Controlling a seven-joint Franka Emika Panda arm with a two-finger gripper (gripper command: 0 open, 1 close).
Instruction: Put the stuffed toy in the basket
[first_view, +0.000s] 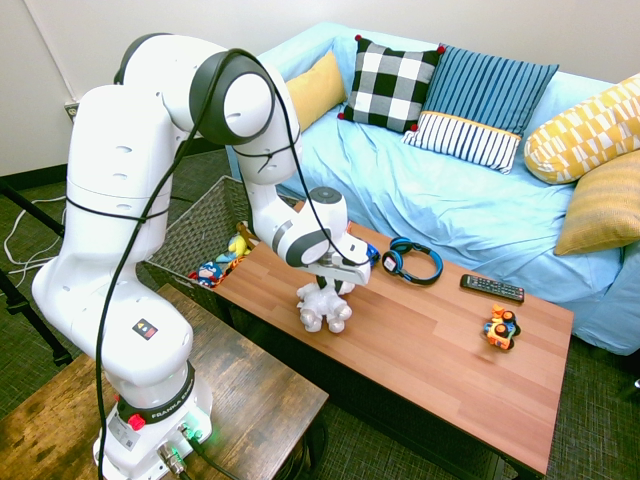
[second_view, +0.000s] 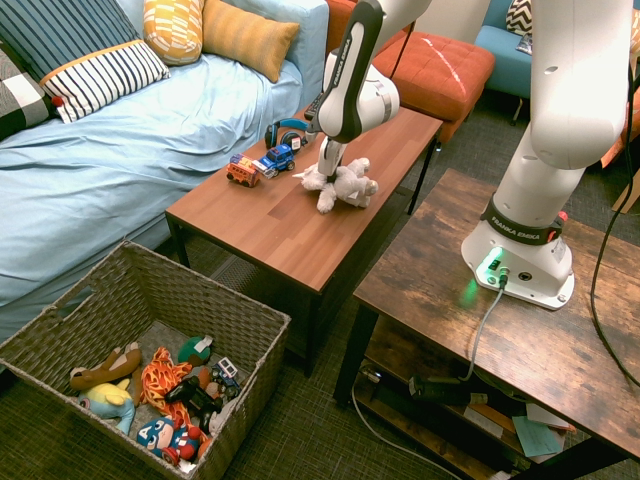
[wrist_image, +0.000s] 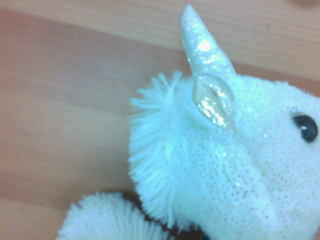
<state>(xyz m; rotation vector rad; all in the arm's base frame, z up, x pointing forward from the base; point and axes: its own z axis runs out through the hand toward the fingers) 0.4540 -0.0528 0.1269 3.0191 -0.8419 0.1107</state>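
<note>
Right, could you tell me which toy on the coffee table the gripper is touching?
The white plush unicorn, the only soft toy there; the others are vehicles.

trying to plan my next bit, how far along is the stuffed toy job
Already done: the gripper is down at the white stuffed toy on the coffee table.
In hand: the fingers look to be closing on the toy; whether the grip is firm can't be told.
Left: the lift, the carry and the drop into the wicker basket, which holds other toys but not this one.
</note>
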